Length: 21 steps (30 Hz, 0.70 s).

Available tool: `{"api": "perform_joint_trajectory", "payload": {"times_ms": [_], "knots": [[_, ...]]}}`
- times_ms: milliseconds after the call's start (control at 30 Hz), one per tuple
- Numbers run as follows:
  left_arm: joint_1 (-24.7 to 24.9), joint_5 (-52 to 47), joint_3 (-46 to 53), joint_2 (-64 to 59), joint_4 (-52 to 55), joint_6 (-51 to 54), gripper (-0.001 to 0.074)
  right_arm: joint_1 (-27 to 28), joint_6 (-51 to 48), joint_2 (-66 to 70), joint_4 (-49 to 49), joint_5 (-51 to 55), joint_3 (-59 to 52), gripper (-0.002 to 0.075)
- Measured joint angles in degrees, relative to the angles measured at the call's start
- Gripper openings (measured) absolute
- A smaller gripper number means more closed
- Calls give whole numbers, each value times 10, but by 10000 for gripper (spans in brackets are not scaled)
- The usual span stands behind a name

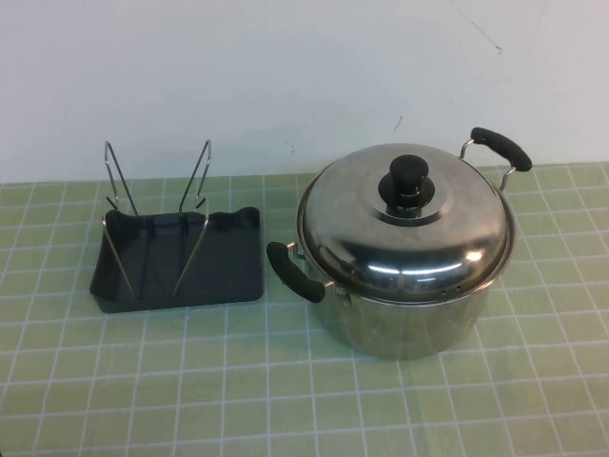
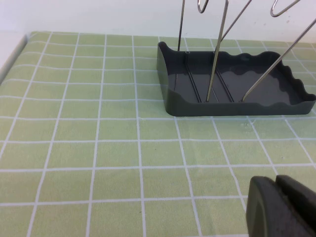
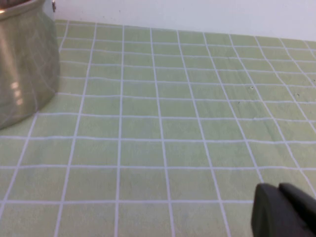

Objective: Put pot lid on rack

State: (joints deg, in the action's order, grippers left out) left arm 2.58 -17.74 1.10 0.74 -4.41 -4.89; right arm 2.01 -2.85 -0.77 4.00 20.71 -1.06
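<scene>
The counter was covered with a pale green cloth ruled in white squares, flat and matte. On it stood the pot, a deep cylinder of polished steel with two black handles, well to the right of centre in the high view. The pot lid sat closed on the pot, a shallow shiny dome as wide as the pot's mouth, with a round black knob at its crown. Just beside the pot on its left lay the rack, a dark plastic tray with raised wavy edges and a ribbed floor, from which two thin bent wire loops rose in V shapes.

Nothing had been lifted yet, so the step in hand looked like the reach for the lid. The knob seemed the only sound hold, since the dome was slick and curved; a straight lift would keep the rim off the pot wall. The lid would then need tilting on edge to slip between the wires.

Neither arm showed in the high view. The left gripper hung low over the counter near the rack, and the right gripper low over bare cloth with the pot off to one side; both were shut and empty.
</scene>
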Motion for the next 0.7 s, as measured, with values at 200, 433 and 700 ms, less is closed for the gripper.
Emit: {"api": "perform_joint_trajectory", "payload": {"times_ms": [200,433,700], "knots": [[0,0,0,0,1,0,-3,0,0,0,0,0,0,-1],[0,0,0,0,1,0,-2,0,0,0,0,0,0,-1],[0,0,0,0,2,1,-2,0,0,0,0,0,0,-1]]}}
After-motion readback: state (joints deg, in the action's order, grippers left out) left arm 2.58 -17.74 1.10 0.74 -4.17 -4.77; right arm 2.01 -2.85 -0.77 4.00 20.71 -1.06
